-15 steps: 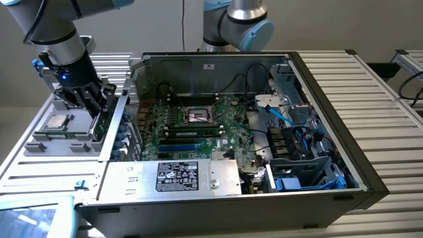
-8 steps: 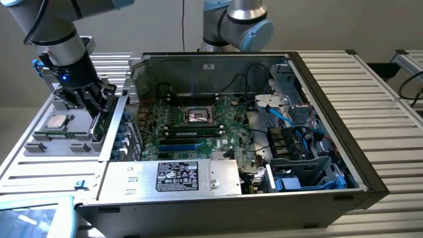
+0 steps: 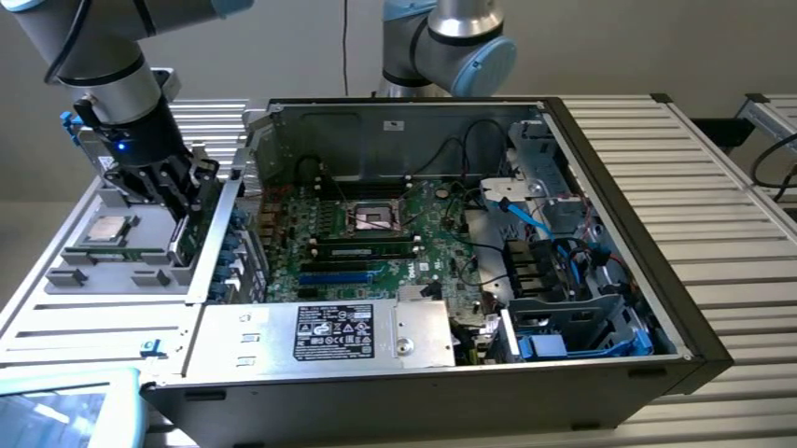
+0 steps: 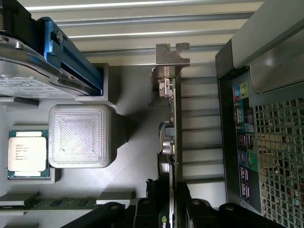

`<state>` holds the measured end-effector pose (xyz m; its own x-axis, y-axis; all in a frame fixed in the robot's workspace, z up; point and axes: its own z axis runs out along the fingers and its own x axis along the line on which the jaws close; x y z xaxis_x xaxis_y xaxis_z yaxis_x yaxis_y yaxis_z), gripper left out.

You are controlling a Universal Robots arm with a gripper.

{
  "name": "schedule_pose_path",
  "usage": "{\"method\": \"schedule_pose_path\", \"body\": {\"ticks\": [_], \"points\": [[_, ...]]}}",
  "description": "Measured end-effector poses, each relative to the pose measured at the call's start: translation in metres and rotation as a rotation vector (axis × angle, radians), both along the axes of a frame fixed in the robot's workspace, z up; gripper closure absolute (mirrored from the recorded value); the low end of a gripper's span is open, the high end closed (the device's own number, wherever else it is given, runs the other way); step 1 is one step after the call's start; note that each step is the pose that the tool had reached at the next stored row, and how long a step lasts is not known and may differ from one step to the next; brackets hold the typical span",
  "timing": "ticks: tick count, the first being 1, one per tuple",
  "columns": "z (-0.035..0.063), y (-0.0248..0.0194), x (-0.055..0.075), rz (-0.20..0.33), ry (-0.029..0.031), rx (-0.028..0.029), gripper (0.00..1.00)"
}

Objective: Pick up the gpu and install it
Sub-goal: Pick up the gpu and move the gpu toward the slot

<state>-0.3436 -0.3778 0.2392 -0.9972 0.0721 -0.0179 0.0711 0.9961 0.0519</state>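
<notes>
Firstly, one gpu [image 4: 172,137]: thin green circuit card, stood on edge in a slot along the tray's [image 4: 135,156] edge beside the computer case [image 3: 622,364], with its notched silver bracket [image 4: 171,54] at the end away from the gripper [image 4: 172,211]. Gripper: black fingers [image 4: 154,213], one clamped on each face of the card. Tray: matte grey, moulded into pockets. Contents: one square processor [image 4: 27,152] with a metal lid, in its recess; one silver drive [image 4: 28,80] with a blue rail. Case: black metal, open, with a perforated rear panel and one green motherboard [image 3: 361,233] inside.
</notes>
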Motion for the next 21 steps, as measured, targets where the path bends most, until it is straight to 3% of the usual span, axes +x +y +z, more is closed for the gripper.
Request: {"method": "schedule_pose_path", "body": {"ticks": [7,21], "points": [[0.0017,0.0,0.0,0.0,-0.0004,0.0002,0.73],[0.0658,0.0006,0.0,0.0,0.0,-0.0002,0.73]]}}
